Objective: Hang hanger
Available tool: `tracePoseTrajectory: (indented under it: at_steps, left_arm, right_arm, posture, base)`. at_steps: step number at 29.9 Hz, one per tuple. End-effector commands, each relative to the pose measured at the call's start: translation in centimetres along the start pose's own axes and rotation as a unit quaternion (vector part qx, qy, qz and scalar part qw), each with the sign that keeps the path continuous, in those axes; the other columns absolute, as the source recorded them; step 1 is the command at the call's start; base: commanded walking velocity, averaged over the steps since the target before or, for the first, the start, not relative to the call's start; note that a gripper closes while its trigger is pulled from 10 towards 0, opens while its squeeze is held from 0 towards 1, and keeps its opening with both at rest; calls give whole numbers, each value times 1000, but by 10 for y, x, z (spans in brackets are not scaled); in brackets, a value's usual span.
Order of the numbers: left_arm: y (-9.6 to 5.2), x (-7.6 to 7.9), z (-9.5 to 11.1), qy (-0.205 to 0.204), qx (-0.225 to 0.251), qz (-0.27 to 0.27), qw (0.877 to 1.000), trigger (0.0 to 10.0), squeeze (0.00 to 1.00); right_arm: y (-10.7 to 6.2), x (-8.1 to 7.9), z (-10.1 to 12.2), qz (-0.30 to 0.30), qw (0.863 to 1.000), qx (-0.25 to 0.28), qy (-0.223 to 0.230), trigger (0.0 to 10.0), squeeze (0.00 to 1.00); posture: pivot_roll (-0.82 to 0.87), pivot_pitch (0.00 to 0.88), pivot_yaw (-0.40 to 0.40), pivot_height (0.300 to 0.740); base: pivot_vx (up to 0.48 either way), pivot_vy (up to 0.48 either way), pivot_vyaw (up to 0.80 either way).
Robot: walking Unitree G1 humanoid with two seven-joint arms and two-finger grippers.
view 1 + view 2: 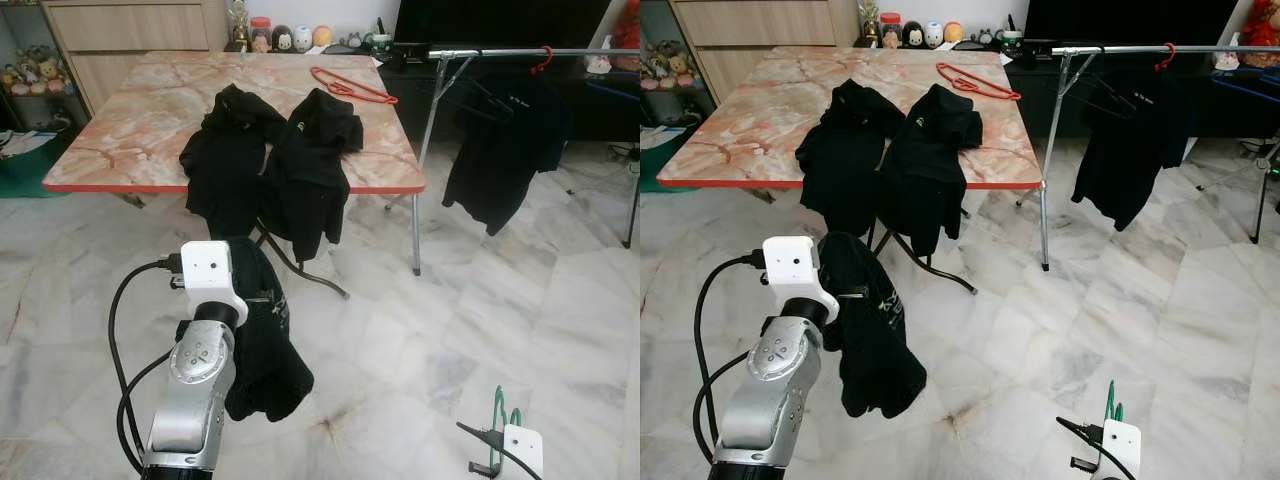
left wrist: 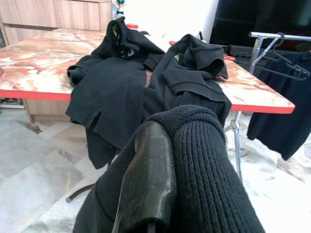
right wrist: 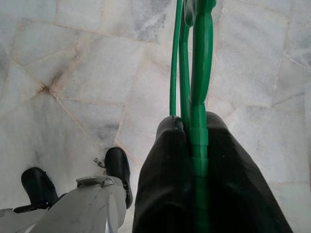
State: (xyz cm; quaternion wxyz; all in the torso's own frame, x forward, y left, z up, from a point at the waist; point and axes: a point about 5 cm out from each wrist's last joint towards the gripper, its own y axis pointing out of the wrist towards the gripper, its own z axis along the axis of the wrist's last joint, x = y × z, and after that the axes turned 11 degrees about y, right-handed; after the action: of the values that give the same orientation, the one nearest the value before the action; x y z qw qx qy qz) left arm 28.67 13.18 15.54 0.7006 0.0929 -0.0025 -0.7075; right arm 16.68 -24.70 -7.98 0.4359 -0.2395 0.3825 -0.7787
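Note:
My left gripper (image 2: 170,160) is shut on a black garment (image 1: 262,340) that hangs from it in front of the table, above the floor. Low at the right, my right gripper (image 3: 192,128) is shut on a green hanger (image 3: 197,73), whose top shows as a green hook (image 1: 498,412) above the wrist. A clothes rail (image 1: 520,50) stands to the right of the table, with a black shirt (image 1: 500,150) hung on a red hanger and an empty black hanger on the bar.
The marble-topped table (image 1: 130,130) with a red edge carries two black garments (image 1: 290,150) draped over its front and a red hanger (image 1: 350,86) at the back. Marble floor (image 1: 480,300) lies open between me and the rail. Robot feet (image 3: 116,167) show below.

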Motion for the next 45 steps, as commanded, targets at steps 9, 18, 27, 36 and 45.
tracePoseTrajectory:
  at_steps: [9,18,27,36,45]
  left_arm:
    - [0,1,17,-6,46,-5,999,10000,0]
    - [-1,2,19,-6,52,-9,999,10000,0]
    - [-1,2,19,-6,52,-10,999,10000,0]
    - [-1,2,19,-6,52,-10,999,10000,0]
    - [-1,2,19,-6,52,-10,999,10000,0]
  right_arm:
    - [0,4,0,-3,1000,-3,0,10000,0]
    - [0,5,-1,-4,1000,-4,-1,10000,0]
    - [0,5,-1,-4,1000,-4,-1,10000,0]
    - [0,5,-1,-4,1000,-4,-1,10000,0]
    - [0,5,-1,-4,1000,-4,-1,10000,0]
  posture:
    - [39,0,-44,740]
    - [39,0,-43,740]
    - [38,0,-42,740]
    - [38,0,-42,740]
    - [38,0,-42,740]
  base:
    - [328,0,0]
    - [409,0,0]
    - [431,0,0]
    - [431,0,0]
    - [431,0,0]
